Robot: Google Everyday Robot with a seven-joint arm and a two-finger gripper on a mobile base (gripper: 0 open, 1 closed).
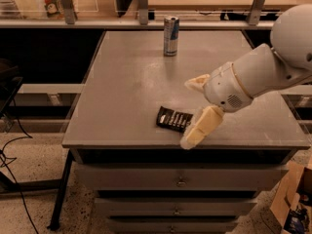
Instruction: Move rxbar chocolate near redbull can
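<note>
The rxbar chocolate (171, 118) is a flat dark bar with white text lines, lying near the front edge of the grey table (126, 87). The redbull can (170, 35) stands upright at the back middle of the table, well away from the bar. My gripper (187, 113) hovers at the bar's right end, reaching in from the right. It is open, with one cream finger (196, 83) behind the bar and the other finger (200, 128) in front, covering the bar's right tip.
My white arm (258, 74) crosses the table's right side and hides what lies there. A rail with posts (143, 4) runs behind the table. Drawers (180, 179) sit under the front edge. A cardboard box (292, 199) stands on the floor at the lower right.
</note>
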